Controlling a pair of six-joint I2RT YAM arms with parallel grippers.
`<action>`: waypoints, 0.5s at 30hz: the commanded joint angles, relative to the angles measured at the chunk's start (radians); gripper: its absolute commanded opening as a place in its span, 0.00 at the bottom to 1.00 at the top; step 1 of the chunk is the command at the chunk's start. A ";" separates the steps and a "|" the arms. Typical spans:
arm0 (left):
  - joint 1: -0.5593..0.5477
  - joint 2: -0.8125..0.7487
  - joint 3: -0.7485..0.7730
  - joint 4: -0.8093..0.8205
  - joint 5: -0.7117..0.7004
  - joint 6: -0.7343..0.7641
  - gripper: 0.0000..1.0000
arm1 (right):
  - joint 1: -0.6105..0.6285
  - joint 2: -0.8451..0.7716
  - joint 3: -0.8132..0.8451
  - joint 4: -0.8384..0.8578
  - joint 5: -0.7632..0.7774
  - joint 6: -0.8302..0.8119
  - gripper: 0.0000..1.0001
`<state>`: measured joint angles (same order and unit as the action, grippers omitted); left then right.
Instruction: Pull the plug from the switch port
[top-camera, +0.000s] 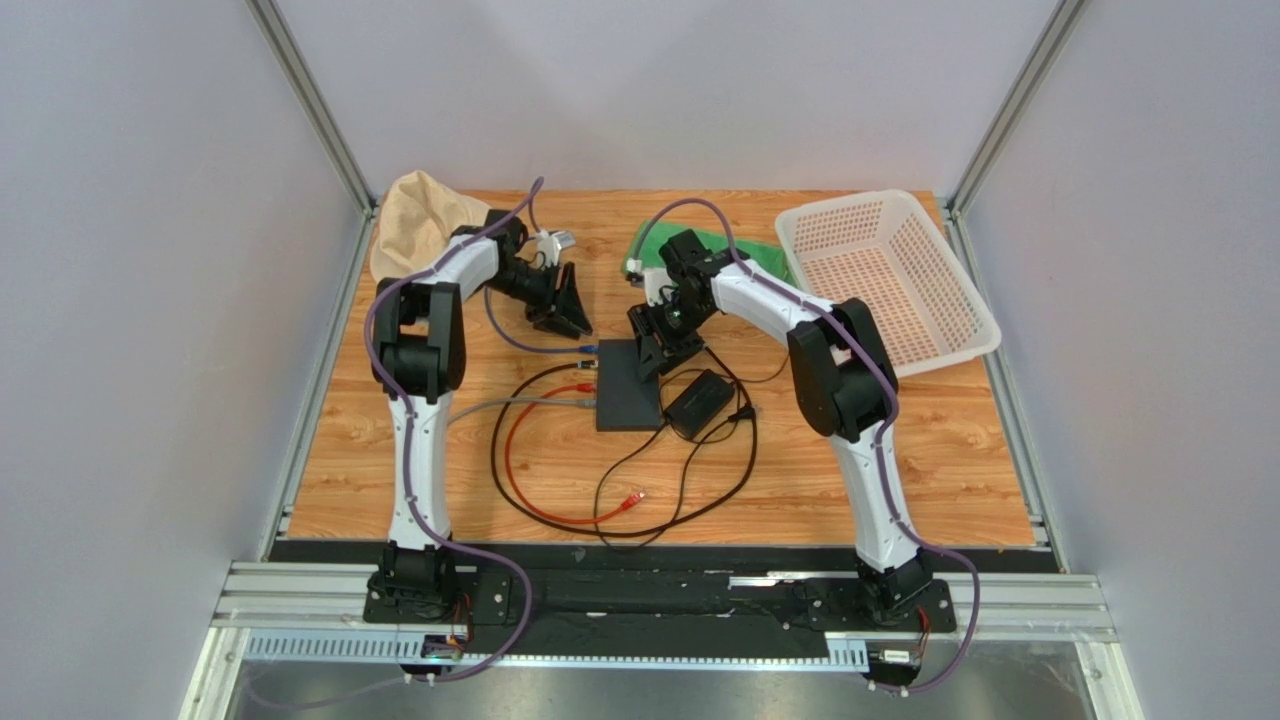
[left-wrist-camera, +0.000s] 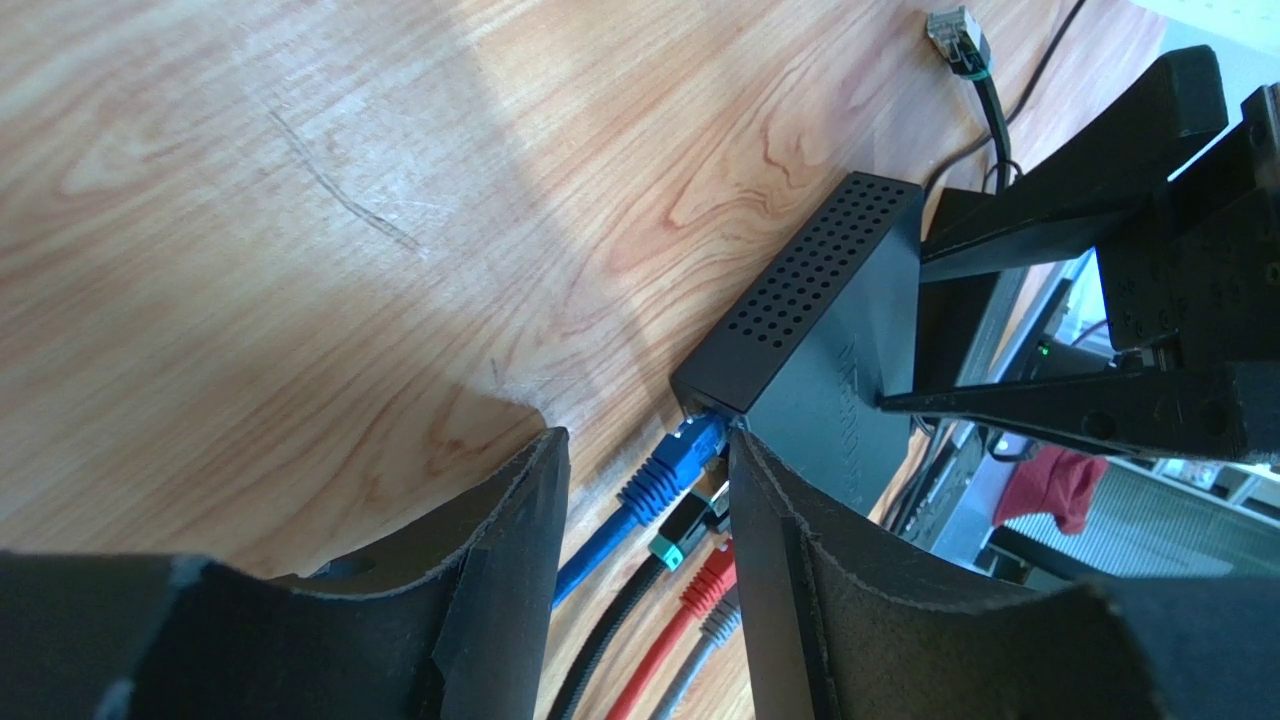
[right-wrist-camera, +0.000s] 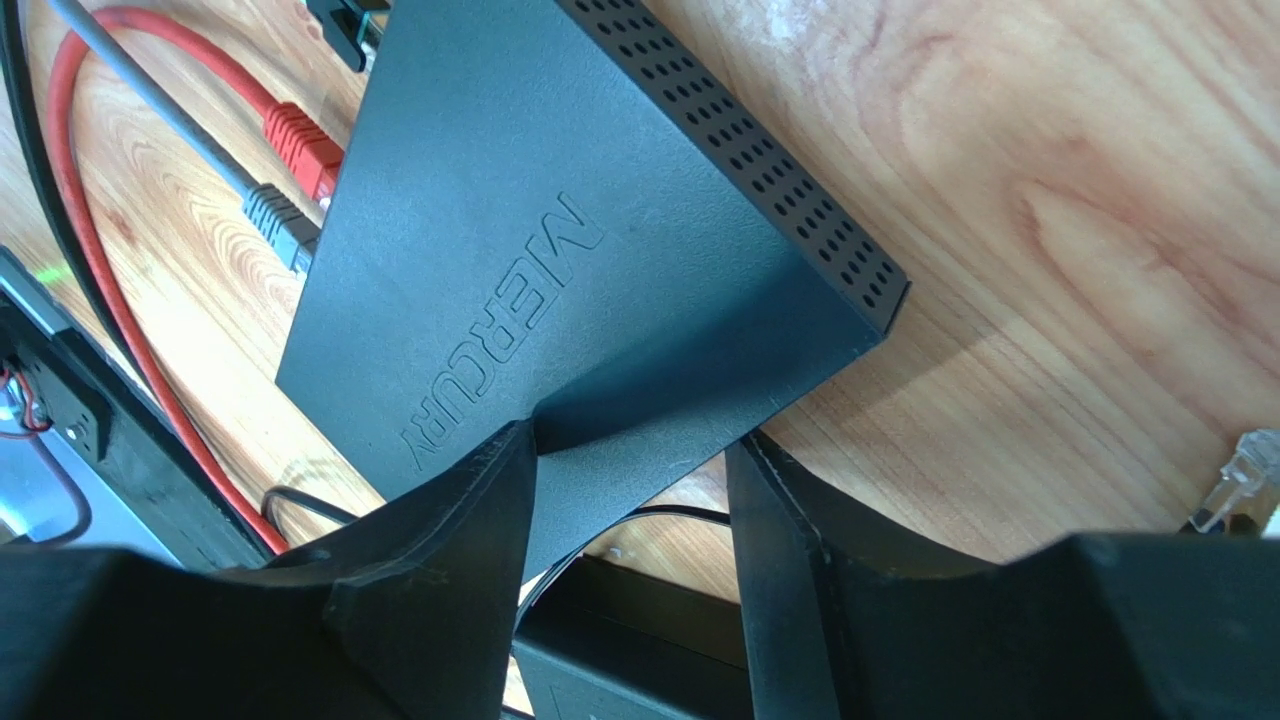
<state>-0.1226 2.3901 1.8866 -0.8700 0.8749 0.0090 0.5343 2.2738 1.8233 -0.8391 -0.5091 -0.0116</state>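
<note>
While scanning table (top-camera: 932, 450), spotting switch (top-camera: 628, 402) flat at centre frame, long axis up-down. Right gripper (top-camera: 655, 360) astride its upper right corner, jaws apart; clamped or not, can't tell. Left gripper (top-camera: 570, 317) nearer the ports, spread, holding nothing. Blue plug (left-wrist-camera: 688, 447) dead ahead, seated in switch port (left-wrist-camera: 721, 422), tail leftward. Looks roomy upper left.

In the left wrist view, a finger (left-wrist-camera: 804, 570) of the left gripper (left-wrist-camera: 643, 447) is covering the port face of the switch (left-wrist-camera: 819, 323) at lower centre, so the socket taking the blue plug (left-wrist-camera: 688, 450) is showing but the red plug's is not. Their cables are running off the bottom edge. In the right wrist view, the right gripper (right-wrist-camera: 631, 435) is hiding the switch's lower corner, and the top edge is cropping a black plug (right-wrist-camera: 346, 23). Overhead, the ports are appearing too small to tell.
</note>
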 joint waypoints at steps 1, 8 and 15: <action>-0.014 -0.029 -0.029 0.009 -0.033 0.013 0.53 | -0.002 0.055 0.014 -0.003 0.105 0.002 0.50; -0.025 -0.042 -0.057 0.019 -0.054 0.009 0.52 | -0.003 0.110 0.021 -0.031 0.119 -0.034 0.42; -0.035 -0.019 -0.035 0.003 -0.047 0.023 0.51 | -0.002 0.128 0.021 -0.038 0.121 -0.068 0.36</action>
<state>-0.1421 2.3783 1.8530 -0.8700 0.8818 0.0017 0.5194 2.3043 1.8668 -0.8852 -0.5278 -0.0010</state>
